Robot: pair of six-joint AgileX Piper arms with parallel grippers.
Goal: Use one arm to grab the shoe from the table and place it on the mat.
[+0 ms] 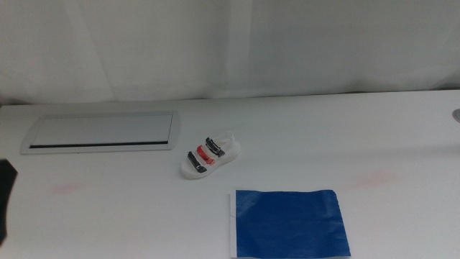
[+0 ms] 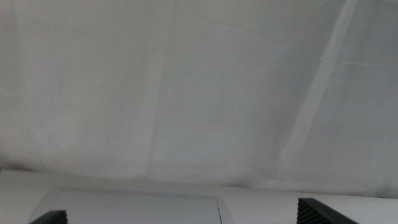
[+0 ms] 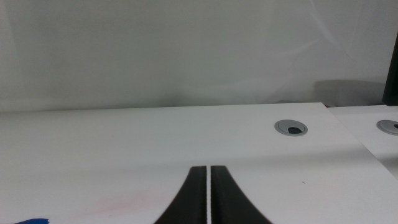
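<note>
The white sandal (image 1: 209,155) with black and red straps lies on the white table (image 1: 345,137), just left of the table's middle. The blue mat (image 1: 290,223) lies flat in front of it, to its right, near the front edge. A dark part of the left arm (image 1: 6,194) shows at the picture's left edge. My left gripper (image 2: 186,218) is open and empty, facing the backdrop over the grey panel (image 2: 137,208). My right gripper (image 3: 208,186) is shut and empty, low over the table; a corner of the mat (image 3: 31,221) shows beside it. The right arm is out of the middle view.
A light-grey inset panel (image 1: 100,131) lies at the back left of the table. Round cable grommets (image 3: 290,128) sit in the table near the right arm. A white curtain hangs behind the table.
</note>
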